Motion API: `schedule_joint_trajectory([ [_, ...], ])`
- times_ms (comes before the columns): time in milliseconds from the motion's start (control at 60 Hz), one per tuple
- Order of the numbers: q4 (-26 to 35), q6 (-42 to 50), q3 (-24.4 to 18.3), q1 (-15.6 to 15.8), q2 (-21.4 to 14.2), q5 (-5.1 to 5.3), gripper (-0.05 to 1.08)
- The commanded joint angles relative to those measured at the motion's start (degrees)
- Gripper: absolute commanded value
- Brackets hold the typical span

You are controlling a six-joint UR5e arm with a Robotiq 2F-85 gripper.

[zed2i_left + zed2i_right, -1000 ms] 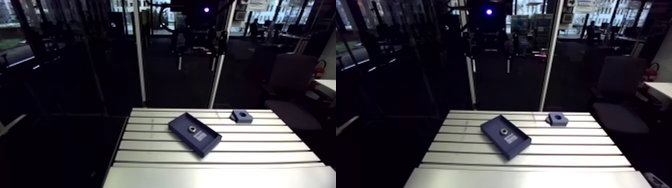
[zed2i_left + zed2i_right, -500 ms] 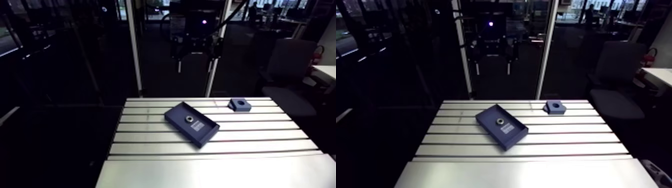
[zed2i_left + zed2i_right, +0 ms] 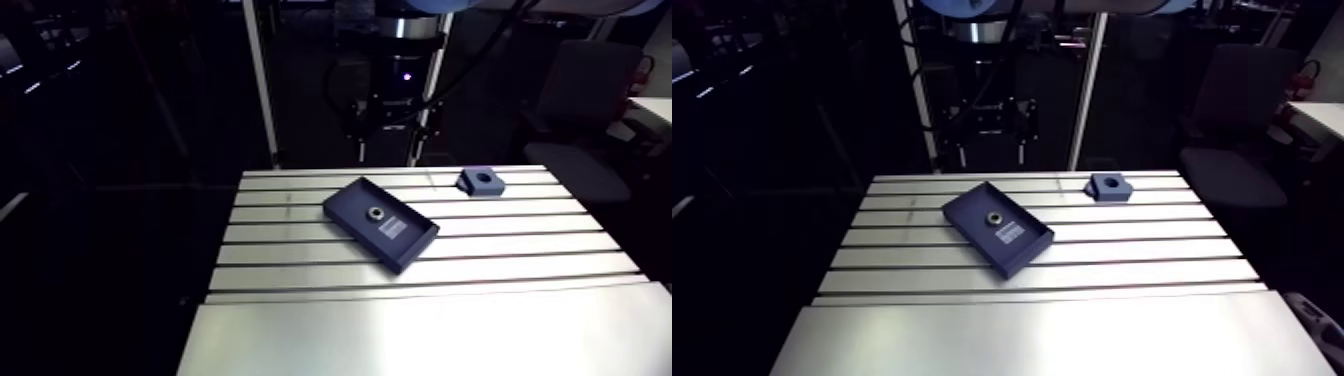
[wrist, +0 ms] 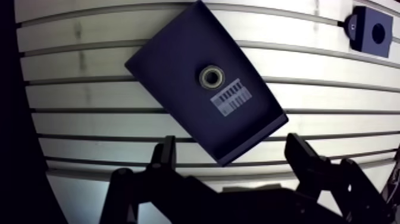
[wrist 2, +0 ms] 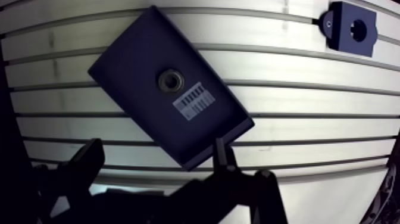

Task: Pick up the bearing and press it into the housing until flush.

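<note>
Gripper (image 4: 232, 148), fingers (image 4: 164, 157) spread and empty, hovers over the tray's (image 4: 166, 59) near end; bearing (image 4: 210, 77) untouched.
The bearing lies near the tray's middle, just beside a white label (image 4: 231, 99); the housing (image 4: 369, 30) sits well apart from the tray, off its far corner. Likely risk: descending off-centre, a finger strikes the tray wall and shoves tray and bearing askew.

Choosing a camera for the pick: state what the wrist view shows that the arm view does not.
Wrist view only: the pincer plainly open and empty, with a corner of the tray just ahead of it. Both: the table and its smooth, unslotted near end, the bearing lying in the tray beside a white label, and the housing apart on the slats.
</note>
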Motion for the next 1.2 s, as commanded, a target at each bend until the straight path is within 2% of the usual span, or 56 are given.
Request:
schedule_joint_trajectory([
  [17, -3.45, 0.01, 1.54, -0.06, 1.89, -0.4, 0.01],
  [133, -5.1, 0.0, 2.08, -0.06, 2.85, -0.83, 0.01],
  [467, -8.59, -0.09, 3.67, -0.06, 4.25, -0.68, 0.01],
  [733, -10.19, -0.18, 4.99, -0.05, 5.5, -0.59, 0.16],
  [1200, -12.24, -0.09, 5.8, 0.03, 7.26, -0.5, 0.3],
])
